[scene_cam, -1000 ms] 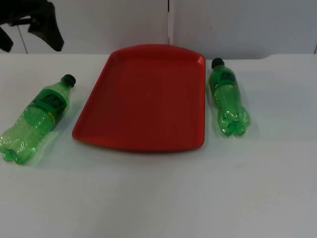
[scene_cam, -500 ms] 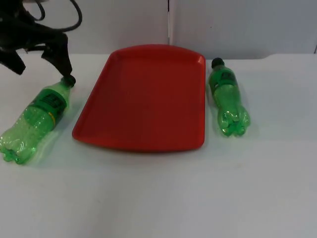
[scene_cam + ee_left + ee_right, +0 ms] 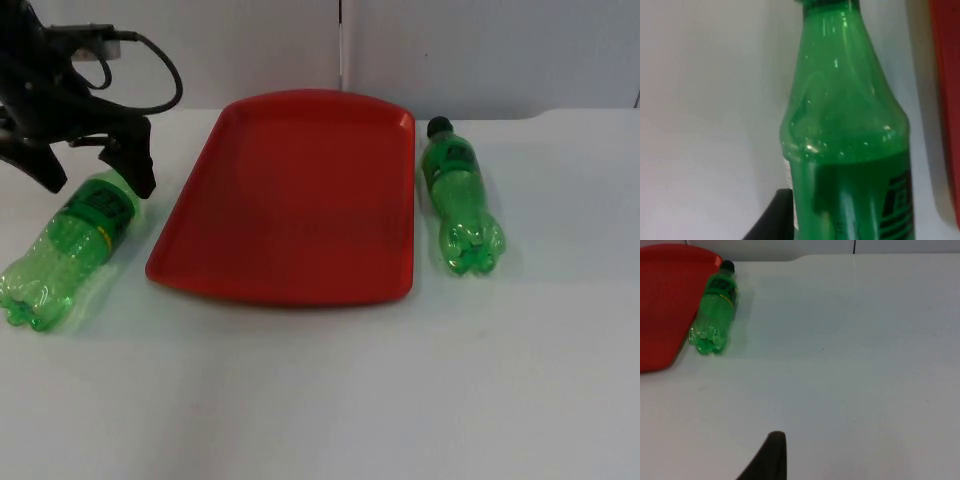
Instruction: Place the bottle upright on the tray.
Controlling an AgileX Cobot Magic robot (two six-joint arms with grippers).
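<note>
Two green soda bottles lie on their sides beside a red tray (image 3: 280, 290). The left bottle (image 3: 70, 245) rests left of the tray, neck pointing away from me. My left gripper (image 3: 97, 178) is open and lowered over its neck and shoulder, one finger on either side, hiding the cap. Up close, the bottle's shoulder and label (image 3: 850, 125) sit beside a black fingertip (image 3: 772, 220), with the tray edge (image 3: 945, 75) alongside. The right bottle (image 3: 460, 195) lies right of the tray, black cap toward the wall. My right gripper (image 3: 770, 457) waits above bare table, well away from that bottle (image 3: 715, 310).
The tray's inside (image 3: 300, 190) is bare. The grey partition wall (image 3: 450, 50) closes the table's far side. White table top (image 3: 350, 400) stretches in front of the tray and to the right of the right bottle.
The left arm came down from the upper left corner toward the left bottle. Its open fingers now straddle the neck and cover the cap. Bottles and tray have not moved.
</note>
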